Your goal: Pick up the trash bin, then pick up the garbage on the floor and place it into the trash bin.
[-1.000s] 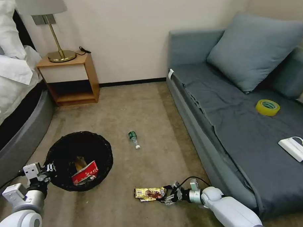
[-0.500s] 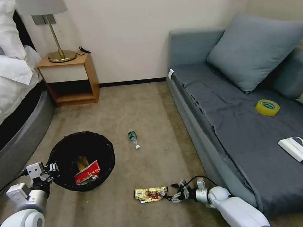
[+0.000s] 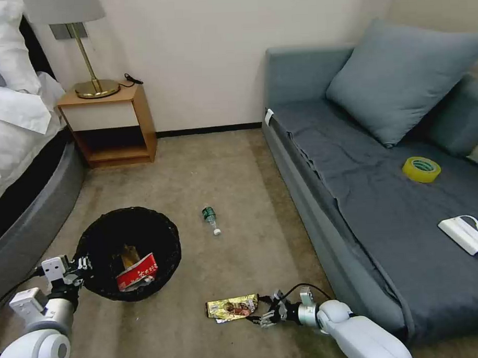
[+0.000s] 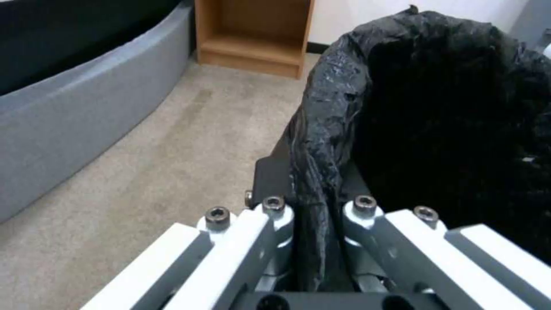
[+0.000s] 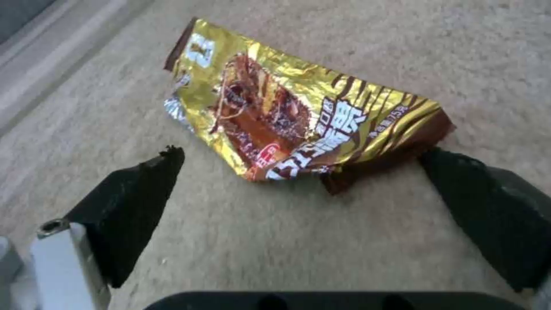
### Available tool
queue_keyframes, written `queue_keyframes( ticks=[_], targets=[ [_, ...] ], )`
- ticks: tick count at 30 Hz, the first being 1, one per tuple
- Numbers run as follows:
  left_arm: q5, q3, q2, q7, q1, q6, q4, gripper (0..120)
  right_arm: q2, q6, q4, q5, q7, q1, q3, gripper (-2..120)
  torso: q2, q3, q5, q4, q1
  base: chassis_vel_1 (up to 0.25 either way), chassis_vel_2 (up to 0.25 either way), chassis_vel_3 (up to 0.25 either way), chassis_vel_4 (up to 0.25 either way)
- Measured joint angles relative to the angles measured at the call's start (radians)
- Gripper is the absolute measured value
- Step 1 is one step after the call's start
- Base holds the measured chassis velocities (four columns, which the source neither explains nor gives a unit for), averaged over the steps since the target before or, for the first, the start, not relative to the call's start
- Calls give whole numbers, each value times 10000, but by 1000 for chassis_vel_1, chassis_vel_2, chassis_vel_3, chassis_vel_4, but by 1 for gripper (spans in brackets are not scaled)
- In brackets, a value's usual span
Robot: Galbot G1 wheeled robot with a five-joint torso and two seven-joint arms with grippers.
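Only the right gripper is low over the carpet. At seven o'clock the left gripper (image 3: 77, 268) pinches the bin (image 3: 127, 253) by its bagged rim, a red packet (image 3: 136, 272) inside. At six o'clock the right gripper (image 3: 262, 315) is spread wide, one finger touching the gold wrapper (image 3: 231, 307). Toward twelve lies the bottle (image 3: 211, 219).

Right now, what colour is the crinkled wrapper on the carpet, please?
Shiny gold with brown stripes, clearest in the right wrist view: crinkled foil wrapper.
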Motion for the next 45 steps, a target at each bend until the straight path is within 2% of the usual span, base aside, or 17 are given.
queue_keyframes(
  ticks=[11, 15, 16, 20, 22, 25, 26, 29, 31, 34, 36, 38, 45],
  targets=[
    [44, -45, 8, 43, 3, -91, 117, 4, 430, 111, -261, 19, 450, 109, -101, 98, 1, 0, -1, 0, 0, 0, 0, 0, 0],
    [50, -69, 10, 64, 5, -127, 157, 4, 521, 170, -367, -12, 581, 151, -132, 82, 0, 0, -1, -1, 0, 0, 0, 0, 0],
    [50, -69, 10, 64, 5, -127, 157, 4, 521, 170, -367, -12, 581, 151, -132, 82, 0, 0, -1, -1, 0, 0, 0, 0, 0],
    [51, -91, 21, 70, 5, -141, 185, 4, 554, 271, -463, -42, 573, 158, -147, 64, 0, -1, -1, -1, 0, 0, 0, 0, 0],
    [51, -96, 26, 72, 4, -143, 192, 4, 566, 309, -493, -55, 558, 157, -149, 61, 0, -1, -2, -1, 0, 0, 0, 0, 0],
    [51, -121, 42, 81, 3, -164, 224, 4, 605, 363, -540, -102, 531, 147, -158, 45, 0, 0, 1, 2, 0, 0, 0, 0, 0],
    [51, -121, 42, 81, 3, -164, 224, 4, 605, 363, -540, -102, 531, 147, -158, 45, 0, 0, 1, 2, 0, 0, 0, 0, 0],
    [51, -129, 45, 83, 1, -171, 238, 4, 633, 400, -577, -136, 528, 139, -168, 32, 0, 0, 1, 1, 0, 0, 0, 0, 0],
    [51, -130, 45, 83, 2, -173, 239, 4, 635, 403, -580, -137, 529, 139, -169, 30, 0, 0, 1, 1, 0, 0, 0, 0, 0],
    [49, -139, 44, 86, 2, -176, 244, 4, 667, 444, -610, -159, 544, 146, -205, 13, 0, 0, 1, 1, 0, 0, 0, 0, 0],
    [49, -142, 44, 86, 1, -178, 244, 4, 668, 448, -611, -164, 546, 149, -209, 12, 0, 0, 1, 1, 0, 0, 0, 0, 0],
    [48, -156, 40, 85, 1, -180, 244, 4, 672, 471, -612, -169, 573, 164, -216, 1, 0, 0, 2, 1, 0, 0, 0, 0, 0],
    [46, -162, 25, 89, 12, -194, 253, 4, 690, 618, -480, 26, 748, 279, -73, 0, 0, 1, 1, 1, 0, 0, 0, 0, 0]
  ],
)
